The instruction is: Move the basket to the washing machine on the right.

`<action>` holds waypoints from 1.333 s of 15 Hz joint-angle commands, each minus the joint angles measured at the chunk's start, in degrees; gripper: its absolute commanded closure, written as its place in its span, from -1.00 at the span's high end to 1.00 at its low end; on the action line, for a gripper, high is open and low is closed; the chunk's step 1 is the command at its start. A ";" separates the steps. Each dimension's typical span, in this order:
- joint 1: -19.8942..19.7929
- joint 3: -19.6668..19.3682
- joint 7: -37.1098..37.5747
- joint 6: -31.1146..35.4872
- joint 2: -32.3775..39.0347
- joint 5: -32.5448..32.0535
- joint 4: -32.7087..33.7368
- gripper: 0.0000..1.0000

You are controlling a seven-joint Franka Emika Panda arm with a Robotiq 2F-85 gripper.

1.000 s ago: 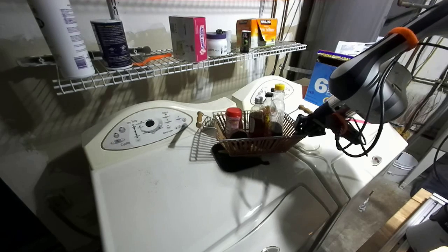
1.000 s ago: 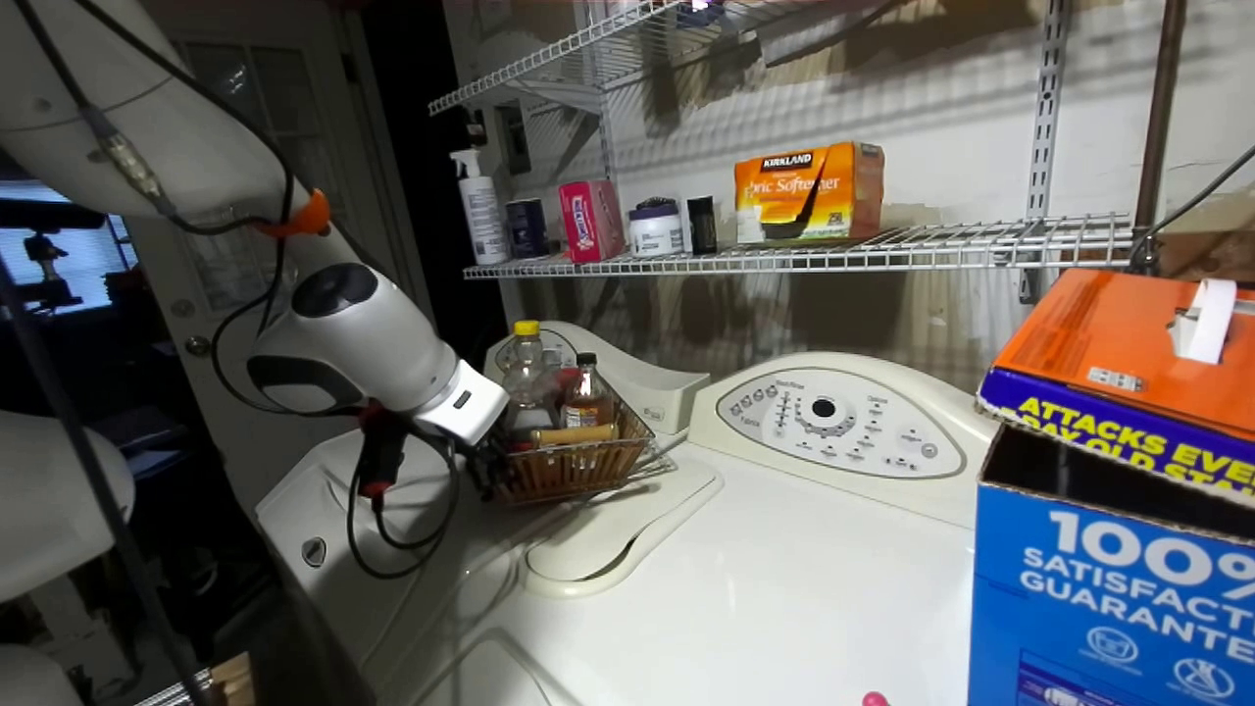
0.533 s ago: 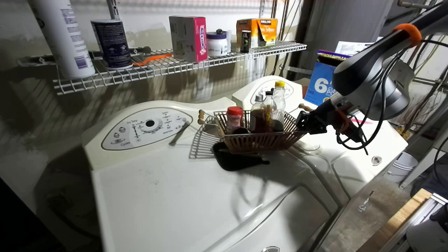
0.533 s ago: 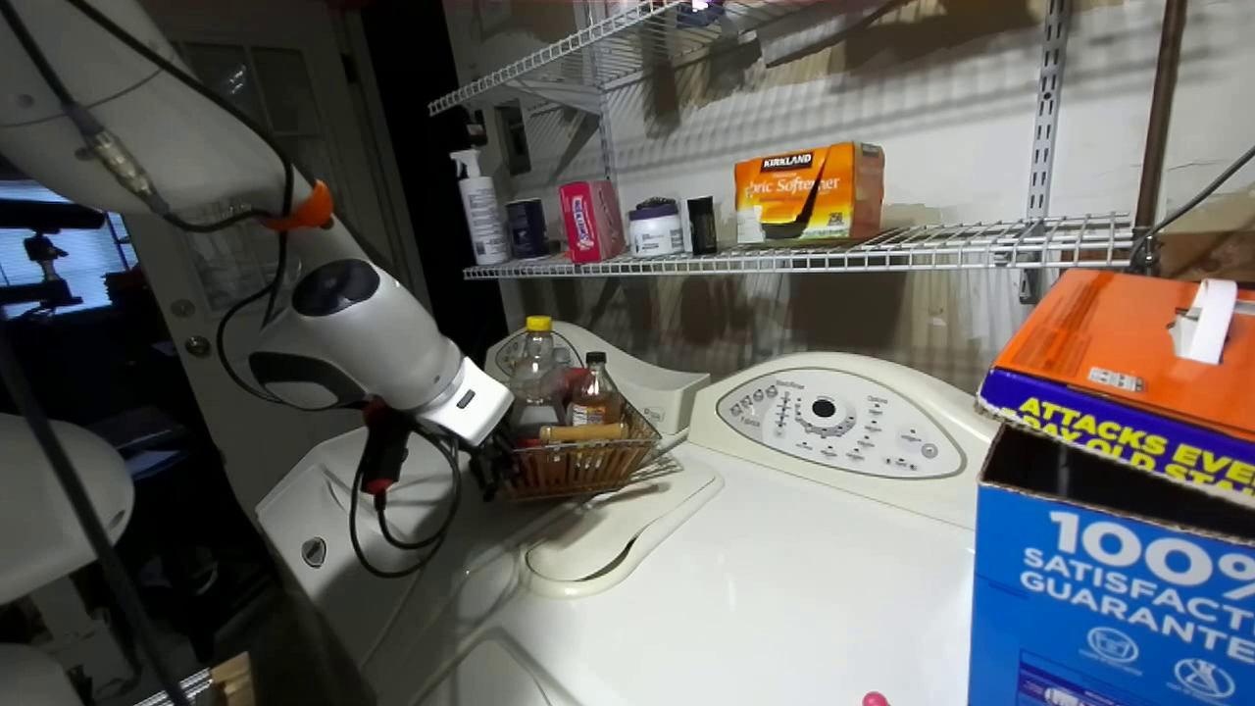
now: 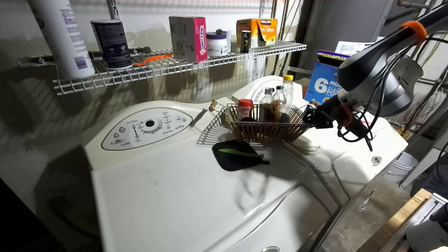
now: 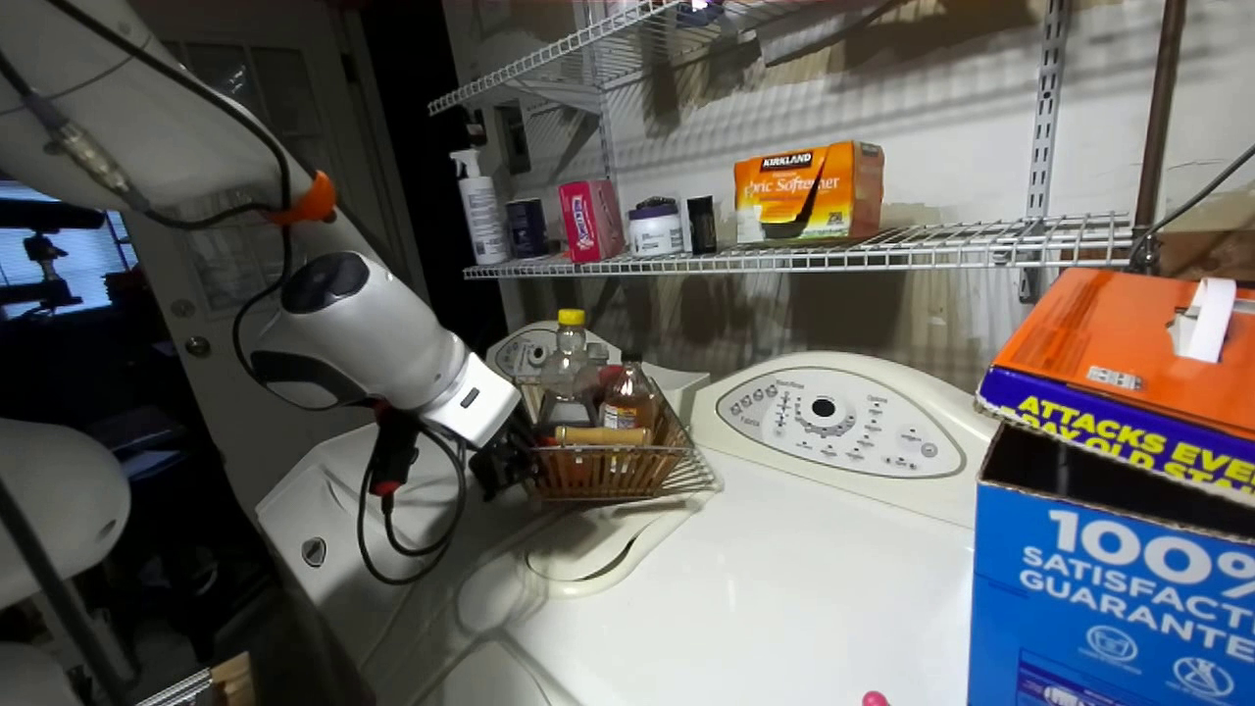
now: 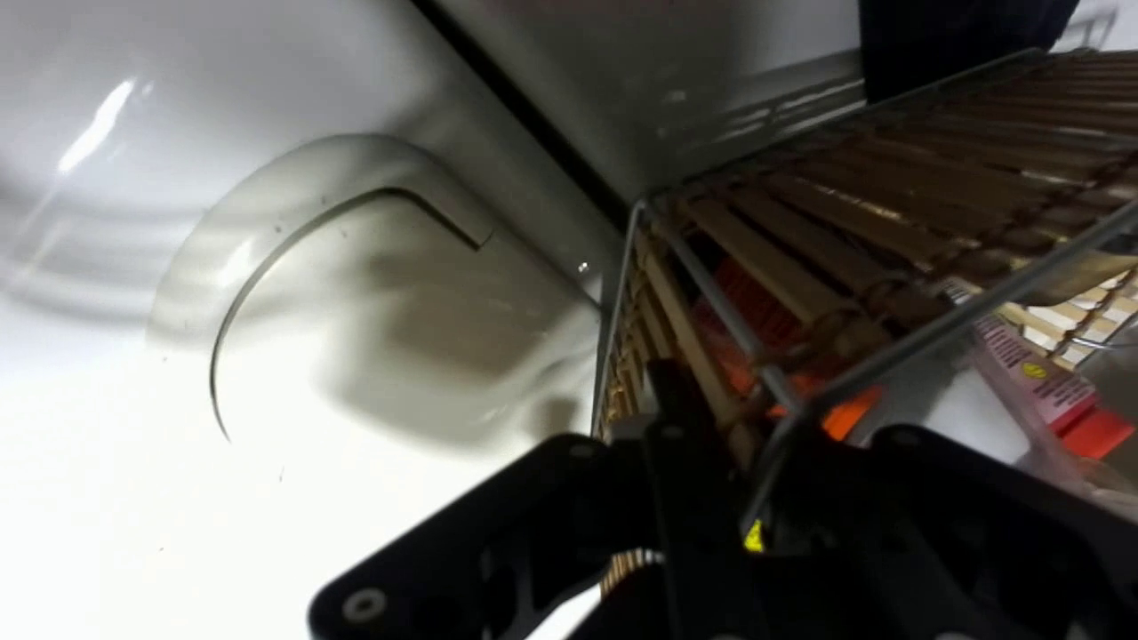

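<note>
Half the job, I judge, is done: the gripper pinches the basket by one end, and the basket looks raised, reaching across the right edge of the worktop near its rear corner. Carrying it fully over the right-hand washer, lowering and releasing remain. The wrist view shows the basket's wire between the fingers, hidden in both exterior views. A green strip on a black pad, toward the worktop's right edge, shows in an exterior view but not from the wrist.
</note>
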 commanded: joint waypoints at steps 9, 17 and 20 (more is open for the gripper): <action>-12.86 3.22 -1.34 9.08 9.66 -0.85 -0.49 -0.96; -24.83 3.13 -1.11 11.62 13.39 -1.45 -2.17 -0.96; -27.46 2.80 -0.29 13.56 14.44 -2.05 -2.73 -0.96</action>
